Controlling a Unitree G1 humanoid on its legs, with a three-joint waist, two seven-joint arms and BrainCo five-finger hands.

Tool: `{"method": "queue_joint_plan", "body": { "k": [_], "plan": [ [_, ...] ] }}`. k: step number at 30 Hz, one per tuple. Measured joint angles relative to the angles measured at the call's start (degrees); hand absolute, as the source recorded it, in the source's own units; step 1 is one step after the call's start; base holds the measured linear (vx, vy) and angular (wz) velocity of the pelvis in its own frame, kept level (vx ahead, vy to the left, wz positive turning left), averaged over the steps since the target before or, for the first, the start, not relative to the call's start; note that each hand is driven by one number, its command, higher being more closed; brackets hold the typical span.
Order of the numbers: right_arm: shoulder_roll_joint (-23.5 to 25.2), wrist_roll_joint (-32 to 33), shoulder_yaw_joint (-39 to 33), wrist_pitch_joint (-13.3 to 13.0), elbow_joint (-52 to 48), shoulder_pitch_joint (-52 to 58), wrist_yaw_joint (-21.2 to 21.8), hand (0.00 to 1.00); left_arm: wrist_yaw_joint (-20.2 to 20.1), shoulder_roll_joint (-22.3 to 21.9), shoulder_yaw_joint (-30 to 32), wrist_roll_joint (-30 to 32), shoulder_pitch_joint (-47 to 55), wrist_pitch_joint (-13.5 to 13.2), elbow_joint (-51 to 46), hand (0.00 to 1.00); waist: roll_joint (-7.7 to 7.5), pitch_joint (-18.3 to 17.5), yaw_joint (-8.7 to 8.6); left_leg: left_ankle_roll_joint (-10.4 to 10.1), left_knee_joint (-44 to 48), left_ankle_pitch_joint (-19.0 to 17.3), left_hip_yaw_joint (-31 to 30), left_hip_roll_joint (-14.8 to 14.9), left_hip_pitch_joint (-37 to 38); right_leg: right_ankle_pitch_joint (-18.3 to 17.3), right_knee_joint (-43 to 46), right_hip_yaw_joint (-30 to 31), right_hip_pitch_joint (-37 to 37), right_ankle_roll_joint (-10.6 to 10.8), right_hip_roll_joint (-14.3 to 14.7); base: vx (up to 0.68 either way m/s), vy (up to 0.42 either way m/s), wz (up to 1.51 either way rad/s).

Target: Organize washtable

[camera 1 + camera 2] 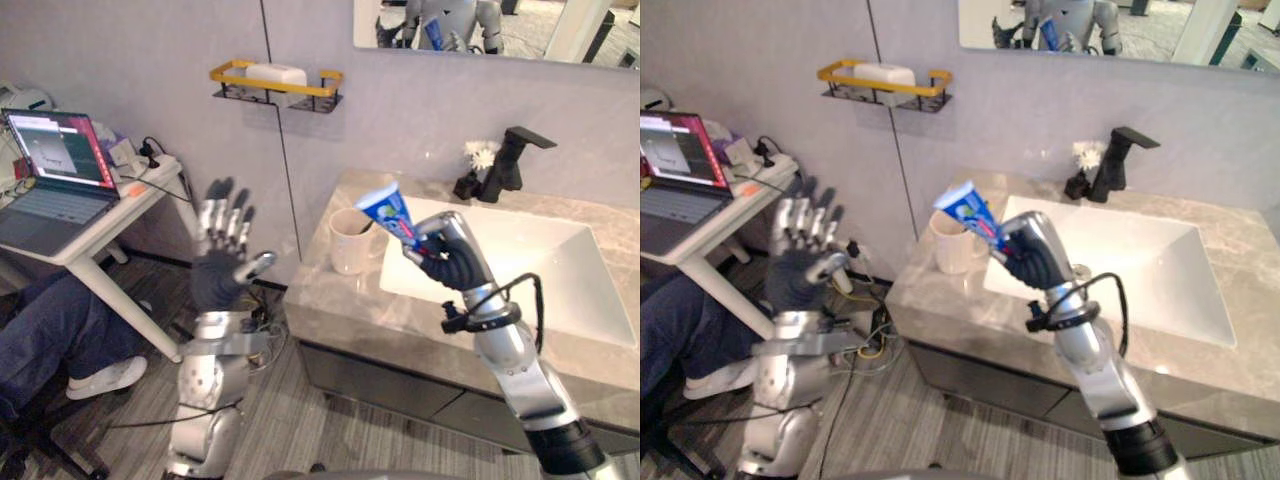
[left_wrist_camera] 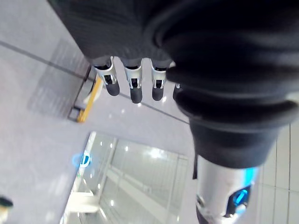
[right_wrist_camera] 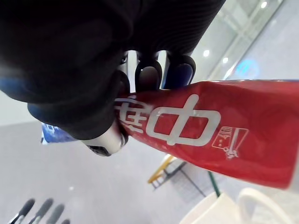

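Observation:
My right hand (image 1: 452, 262) is raised over the front left part of the washtable (image 1: 330, 310) and is shut on a red and blue toothpaste tube (image 1: 388, 214), whose flat blue end points up and to the left. In the right wrist view the tube's red body (image 3: 205, 130) lies across my curled fingers. A white mug (image 1: 350, 241) stands on the counter just below and left of the tube. My left hand (image 1: 222, 250) is held up, open and empty, left of the counter, palm toward the wall.
A white basin (image 1: 530, 265) with a black faucet (image 1: 505, 165) fills the counter's right side. A yellow wall rack (image 1: 277, 85) holds a white soap bar. At the left, a white desk (image 1: 90, 240) carries an open laptop (image 1: 55, 175); a seated person's leg (image 1: 50, 335) is below it.

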Motion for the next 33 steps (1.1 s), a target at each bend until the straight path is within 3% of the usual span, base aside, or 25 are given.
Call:
{"method": "queue_joint_plan", "body": {
  "k": [8,21,22,33],
  "plan": [
    [-2.32,-0.14,5.86,0.28,1.34,-5.24,-0.13,1.00,-0.90,0.50,-11.45,-2.52,-7.34,0.27,0.76,0.00,-0.71,-0.42,-0.22,0.50,-0.83,0.47,1.44,-0.02,0.16,0.37,0.01,1.63,-0.95,0.12,-0.06,0.00,-0.003,-0.09],
    [-3.98,0.27,11.13,0.77,5.43,-9.84,-1.44,1.00,2.27,2.01,-17.28,-4.27,-14.00,-0.19,2.87,0.00,-1.59,-0.99,-1.25,0.45,-2.88,1.41,2.47,-0.12,1.59,0.61,0.32,2.93,-1.20,0.35,-0.14,-0.01,0.001,-0.04],
    [-4.03,0.64,11.47,0.78,5.42,-10.05,-1.55,1.00,2.96,2.21,-17.70,-4.47,-15.01,-0.43,2.92,1.00,-1.66,-1.03,-1.37,0.45,-2.88,1.41,2.50,-0.12,1.60,0.62,0.32,2.97,-1.21,0.36,-0.14,0.00,0.000,0.00],
    [-4.43,2.36,13.57,-0.24,5.31,-11.96,-2.61,1.00,6.57,2.33,-19.40,-4.69,-21.17,-1.24,3.62,1.00,-1.66,-1.05,-1.66,0.45,-2.88,1.41,2.78,-0.12,1.59,0.67,0.33,3.23,-1.35,0.39,-0.15,0.00,0.000,-0.01]
  ]
}}
